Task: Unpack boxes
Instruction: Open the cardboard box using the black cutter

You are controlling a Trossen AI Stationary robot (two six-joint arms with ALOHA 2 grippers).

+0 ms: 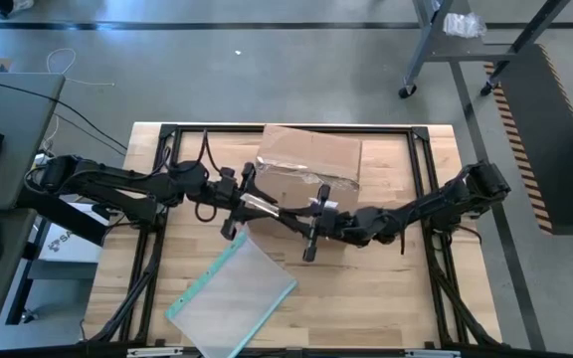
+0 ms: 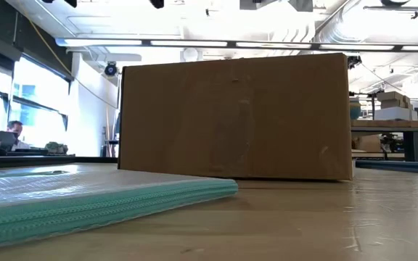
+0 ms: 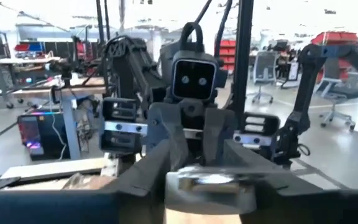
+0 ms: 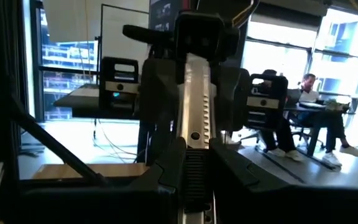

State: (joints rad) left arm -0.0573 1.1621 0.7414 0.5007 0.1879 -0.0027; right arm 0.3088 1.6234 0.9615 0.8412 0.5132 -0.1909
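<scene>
The brown cardboard box [image 1: 308,161] sits at the far middle of the wooden worktop [image 1: 386,298], resting flat. From table height its long plain side [image 2: 234,116] fills the middle of what I can see, with a strip of clear tape running down it. The two arms meet just in front of the box, over the centre of the worktop. The left claw [image 1: 255,204] reaches in from the left and the right claw [image 1: 288,215] from the right, so they face each other almost tip to tip. Between them is a slim silvery metal bar [image 1: 267,207]. The right claw is narrowed onto one end of it, and from that wrist the bar [image 4: 194,106] runs straight out between the fingers toward the other arm. The left claw's fingers [image 3: 148,168] stand on either side of the bar's other end [image 3: 210,180], but I cannot tell whether they have actually clamped it. A flat clear pouch with a teal edge [image 1: 229,295] lies on the near left part of the worktop, tilted, its far corner close to the box. Beyond the worktop, people sit at desks by the windows [image 4: 303,106].
</scene>
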